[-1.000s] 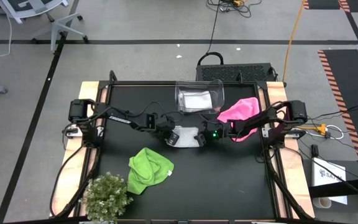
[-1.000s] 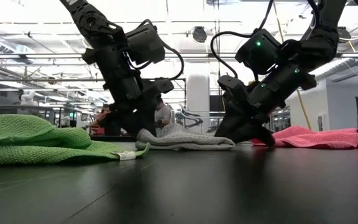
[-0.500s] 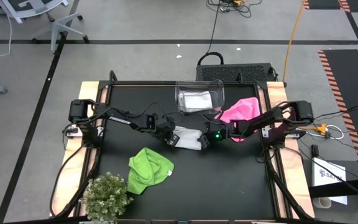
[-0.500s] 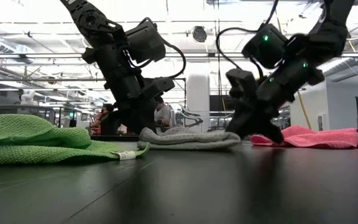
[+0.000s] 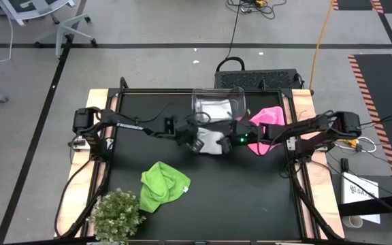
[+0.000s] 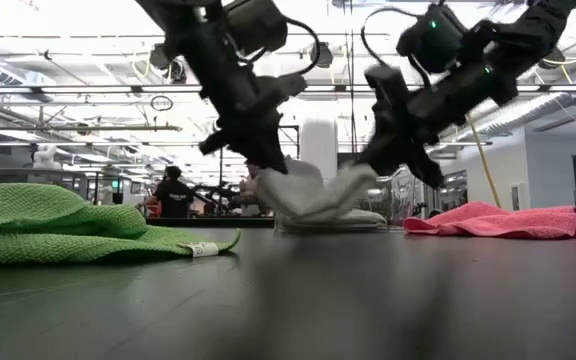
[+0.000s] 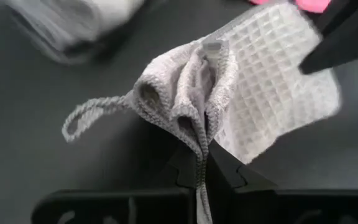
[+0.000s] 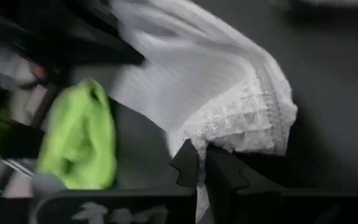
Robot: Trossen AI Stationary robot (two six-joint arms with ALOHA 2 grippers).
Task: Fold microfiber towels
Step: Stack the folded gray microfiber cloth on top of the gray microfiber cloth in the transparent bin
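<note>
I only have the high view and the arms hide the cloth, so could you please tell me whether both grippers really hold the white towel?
Observer: Yes. The left gripper is shut on the white towel; a bunched edge sits between its fingers.
Operator: And the right one?
Observer: The right gripper is shut on the opposite edge.
Operator: Is the towel off the table?
Observer: In the low view it hangs between the arms, and even its sagging middle is clear of the table.
</note>
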